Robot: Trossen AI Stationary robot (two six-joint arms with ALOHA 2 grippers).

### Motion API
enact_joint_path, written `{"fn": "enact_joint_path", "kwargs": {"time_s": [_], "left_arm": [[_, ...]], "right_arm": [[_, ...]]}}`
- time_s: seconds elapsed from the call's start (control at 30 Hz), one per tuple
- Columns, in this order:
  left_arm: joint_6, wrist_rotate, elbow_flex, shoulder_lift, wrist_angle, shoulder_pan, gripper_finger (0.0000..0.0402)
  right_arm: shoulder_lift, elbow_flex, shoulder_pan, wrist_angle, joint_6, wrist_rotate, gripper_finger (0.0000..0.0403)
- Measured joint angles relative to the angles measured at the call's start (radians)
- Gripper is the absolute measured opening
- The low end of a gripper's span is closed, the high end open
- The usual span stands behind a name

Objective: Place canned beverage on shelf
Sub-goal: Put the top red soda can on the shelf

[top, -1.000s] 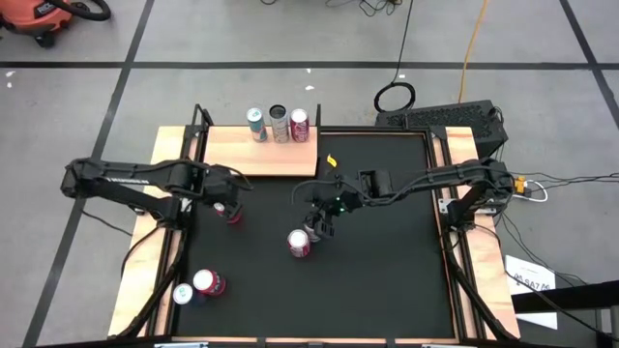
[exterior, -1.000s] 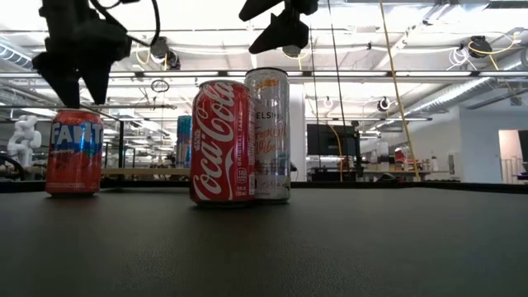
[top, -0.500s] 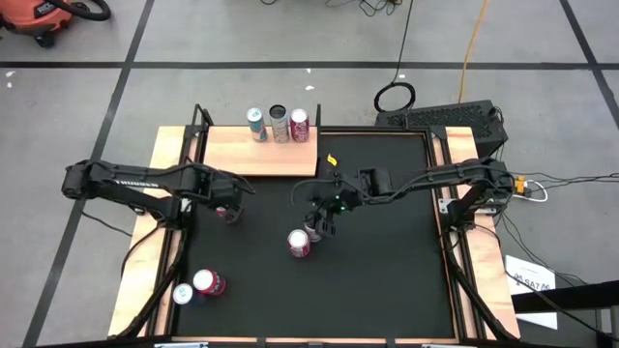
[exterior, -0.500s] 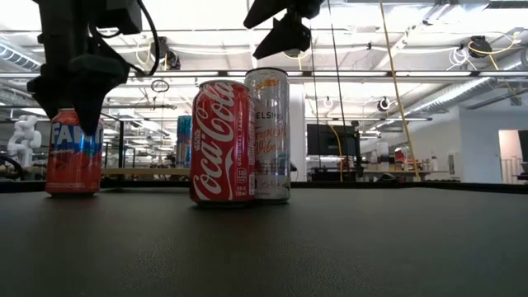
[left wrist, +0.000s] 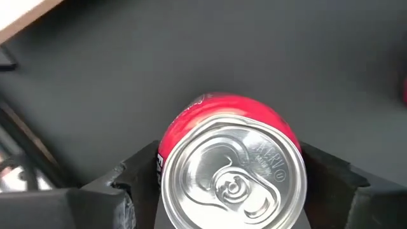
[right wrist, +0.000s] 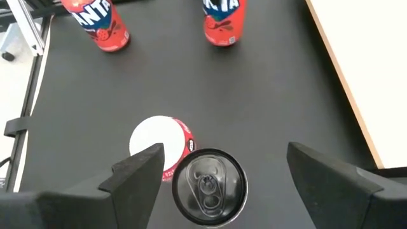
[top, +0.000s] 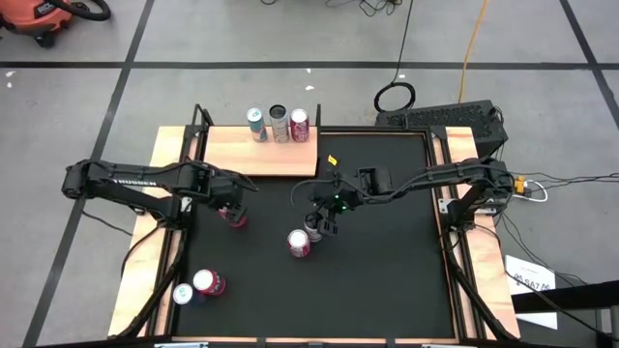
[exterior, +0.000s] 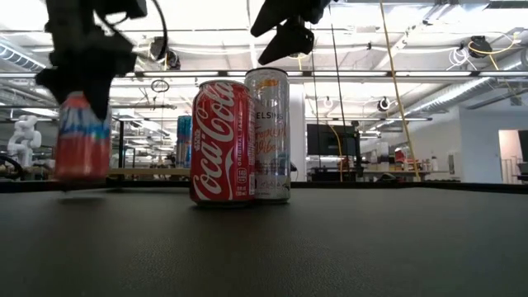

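An orange-red Fanta can point(exterior: 82, 136) stands upright at the table's left, with my left gripper point(top: 232, 210) shut on it from above. Mid-table, a red Coca-Cola can point(exterior: 220, 140) and a slim silver can point(exterior: 268, 132) stand side by side on their bases. My right gripper point(exterior: 285, 33) hangs open above the silver can point(right wrist: 208, 184), touching nothing. The light wooden shelf point(top: 261, 157) lies at the far left and bears three cans point(top: 279, 124) along its far edge. My left gripper pinches the Fanta can's upper side wall point(left wrist: 164, 152) between its two fingers point(left wrist: 137, 184), one on each side of the silver top. The fingers come from above, pointing steeply down. The can stays upright, its base just clear of the black table top in the low view.
A second Fanta can point(top: 208, 282) and a blue-and-white can point(top: 182, 293) stand at the near left corner. Black metal posts point(top: 201, 121) rise at the shelf's corners. Bare black mat point(top: 387, 271) fills the table's right half.
My left gripper has come down over the Fanta can and shut on its sides. The can, which stood on the table, now sits slightly higher and is blurred by motion. My right gripper has stayed above the silver can.
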Motion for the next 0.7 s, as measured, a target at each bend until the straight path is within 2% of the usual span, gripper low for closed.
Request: {"fn": "enact_joint_path", "kwargs": {"time_s": [0.13,0.27,0.43,0.7], "left_arm": [[0.059,-0.018,0.113,0.000,-0.057,0.012,0.0274],[0.174,-0.053,0.230,0.009,-0.113,0.074,0.0274],[0.419,-0.068,0.337,0.058,-0.158,0.215,0.0273],[0.798,-0.041,0.441,0.198,-0.161,0.498,0.0273]], "right_arm": [[0.000,0.000,0.000,-0.002,-0.007,0.000,0.0318],[0.000,0.000,-0.004,-0.002,-0.007,0.000,0.0318],[0.000,0.000,-0.010,-0.002,-0.007,0.000,0.0318],[-0.007,0.000,-0.010,-0.039,0.018,0.001,0.0318]]}}
